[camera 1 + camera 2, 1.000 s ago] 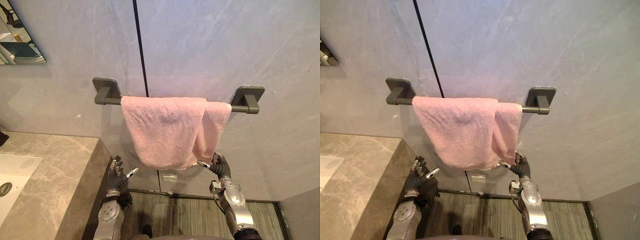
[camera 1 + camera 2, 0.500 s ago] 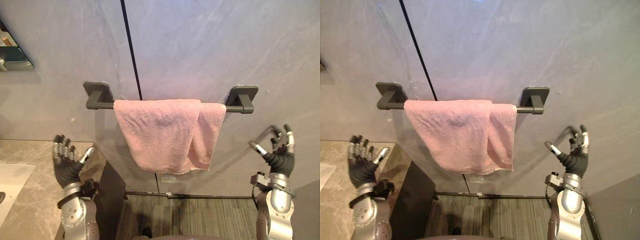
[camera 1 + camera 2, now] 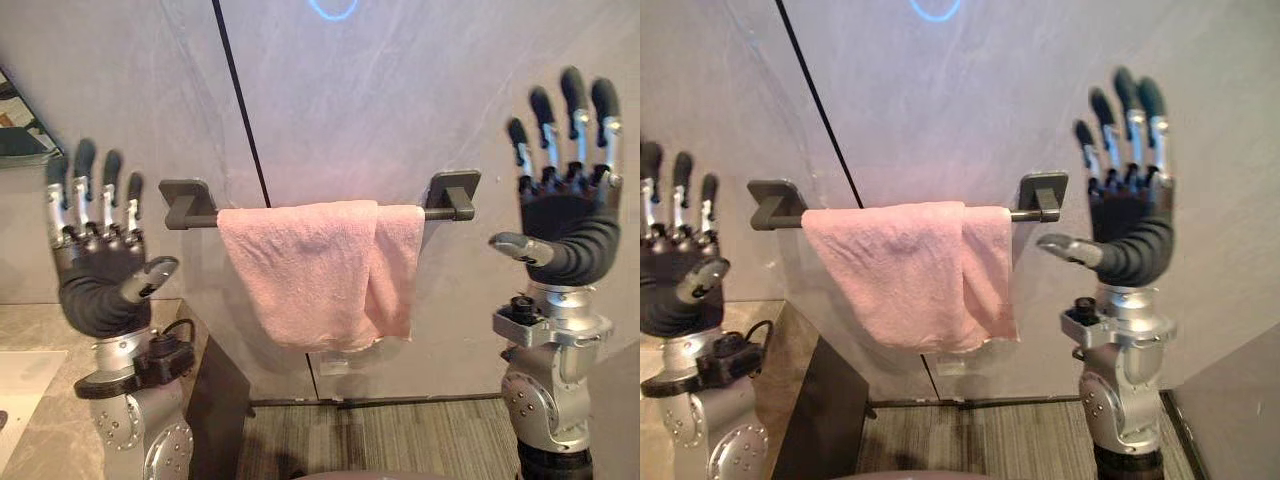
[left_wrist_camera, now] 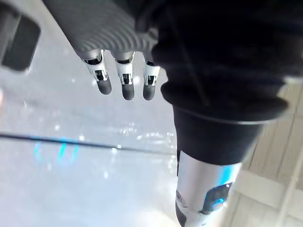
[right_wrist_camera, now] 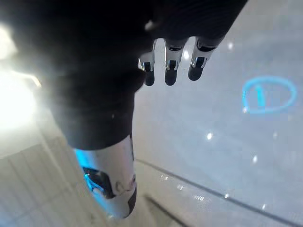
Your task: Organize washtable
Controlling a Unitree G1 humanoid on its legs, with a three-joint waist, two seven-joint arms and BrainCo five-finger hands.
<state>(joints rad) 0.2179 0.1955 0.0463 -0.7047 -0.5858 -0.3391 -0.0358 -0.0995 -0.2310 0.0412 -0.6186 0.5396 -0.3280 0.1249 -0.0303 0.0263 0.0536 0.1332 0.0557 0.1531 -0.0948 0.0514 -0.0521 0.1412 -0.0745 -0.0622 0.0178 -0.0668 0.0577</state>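
I've lifted my left hand (image 3: 95, 280) and right hand (image 3: 565, 215) up from under the towel (image 3: 310, 270); both are spread wide, holding nothing. Towel hangs over the bar (image 3: 200, 214). Hanging step looks done, I reckon.

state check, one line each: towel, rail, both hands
pink towel: draped over the rail, hanging loose, its right part doubled over; neither hand touches it
towel rail: mounted, carrying the towel
left hand: open, fingers straight and pointing up, empty, to the left of the towel
right hand: open, fingers straight and pointing up, empty, to the right of the towel
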